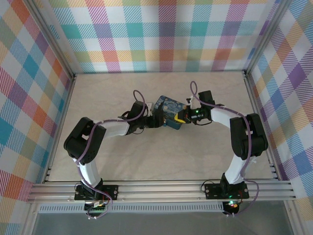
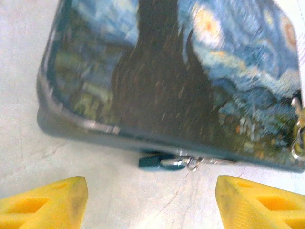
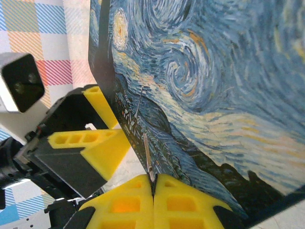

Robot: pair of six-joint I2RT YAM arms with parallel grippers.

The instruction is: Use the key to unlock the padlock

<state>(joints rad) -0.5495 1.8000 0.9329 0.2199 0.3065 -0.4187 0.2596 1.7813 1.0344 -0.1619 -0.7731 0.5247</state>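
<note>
The padlock (image 2: 161,160), a tiny blue body with a silvery shackle, hangs against the near side of the night-sky-print box (image 2: 190,71). My left gripper (image 2: 151,202) hovers just short of it, open, its yellow fingers (image 2: 47,200) wide on either side. In the right wrist view my right gripper (image 3: 153,181) is shut on the key (image 3: 147,155), a thin metal sliver seen edge-on that points up along the box's side (image 3: 214,95). From above, both grippers, left (image 1: 155,117) and right (image 1: 185,116), meet at the box (image 1: 169,107).
A thin metal chain (image 2: 297,133) hangs at the box's right edge. The left gripper's yellow fingers (image 3: 93,145) and black body sit close beside the right gripper. Checked walls enclose the beige table (image 1: 156,156), with an aluminium rail along the near edge.
</note>
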